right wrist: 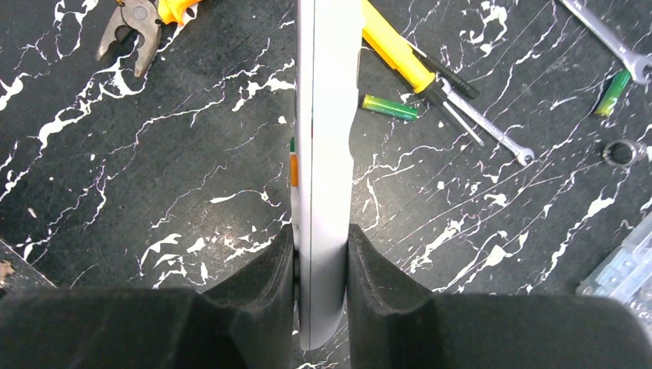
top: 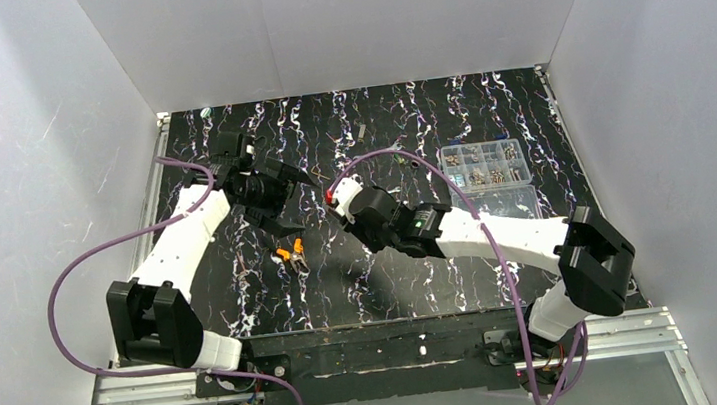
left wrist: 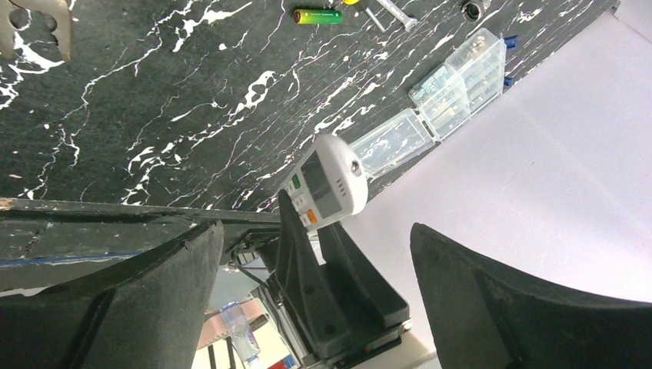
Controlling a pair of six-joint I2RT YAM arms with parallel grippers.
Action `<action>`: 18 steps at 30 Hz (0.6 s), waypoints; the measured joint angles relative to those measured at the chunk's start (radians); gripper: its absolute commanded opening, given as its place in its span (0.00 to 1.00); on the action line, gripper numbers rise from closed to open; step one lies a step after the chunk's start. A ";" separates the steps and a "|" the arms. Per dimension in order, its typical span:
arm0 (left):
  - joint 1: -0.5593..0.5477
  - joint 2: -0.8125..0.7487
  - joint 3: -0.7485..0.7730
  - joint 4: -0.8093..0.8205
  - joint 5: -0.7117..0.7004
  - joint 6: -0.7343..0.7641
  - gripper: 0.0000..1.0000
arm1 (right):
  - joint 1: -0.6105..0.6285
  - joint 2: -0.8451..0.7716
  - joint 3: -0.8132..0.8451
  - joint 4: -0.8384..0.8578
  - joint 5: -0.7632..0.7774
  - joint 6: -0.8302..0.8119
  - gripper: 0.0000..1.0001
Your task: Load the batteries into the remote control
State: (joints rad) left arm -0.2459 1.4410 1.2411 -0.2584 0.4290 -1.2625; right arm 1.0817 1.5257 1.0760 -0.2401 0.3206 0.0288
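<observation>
Gripping remote control edgewise in right hand.

Light was even and diffuse from overhead; white enclosure walls read bright, no clipping. Soft arm shadows fell on the black white-veined tabletop. Wrist views: tabletop was sharp, black right gripper pads were soft and dark, white oblong plastic remote control looked nearly washed out.
</observation>
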 measured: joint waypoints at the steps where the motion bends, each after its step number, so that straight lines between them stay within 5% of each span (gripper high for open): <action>1: -0.006 0.007 0.002 0.000 0.002 -0.008 0.90 | 0.003 -0.005 -0.005 0.006 0.002 -0.015 0.01; 18: -0.090 0.063 0.003 0.050 0.039 -0.069 0.55 | 0.045 -0.049 -0.012 0.058 0.079 -0.165 0.01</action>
State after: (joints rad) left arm -0.3355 1.5036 1.2438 -0.2081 0.4675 -1.3319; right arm 1.1267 1.4765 1.0637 -0.1825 0.3992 -0.1364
